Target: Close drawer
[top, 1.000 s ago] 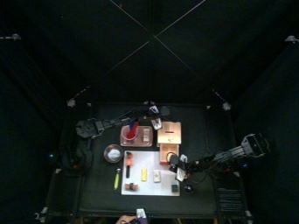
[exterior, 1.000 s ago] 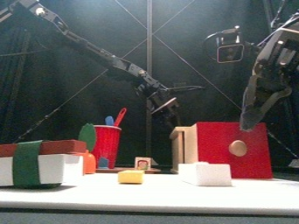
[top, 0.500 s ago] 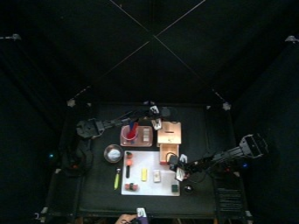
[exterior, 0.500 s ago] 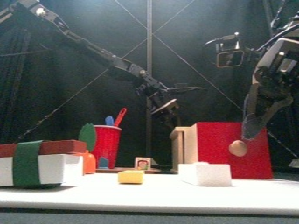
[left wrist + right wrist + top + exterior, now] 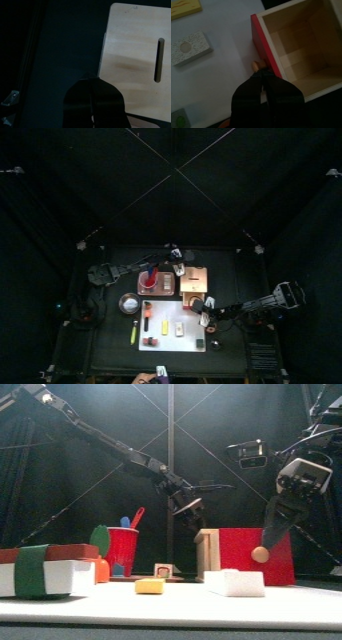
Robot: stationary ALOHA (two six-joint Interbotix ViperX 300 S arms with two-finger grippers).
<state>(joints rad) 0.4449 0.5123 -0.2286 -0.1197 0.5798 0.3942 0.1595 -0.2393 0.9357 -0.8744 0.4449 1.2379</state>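
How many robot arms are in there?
2. The left arm reaches over the drawer at the table's back; the right arm hangs at the drawer's red front. None seems hidden.

Top cam: high overhead, slanting down, table (image 5: 230,318) small in the lower half of the frame. Front cam: table height at the front edge, level across, close on the drawer (image 5: 245,556) with its red face. Left wrist cam: close, looking down past the left gripper (image 5: 93,102) onto the drawer's tan top. Right wrist cam: close, down past the right gripper (image 5: 265,96) into the open drawer. All four views share the drawer.
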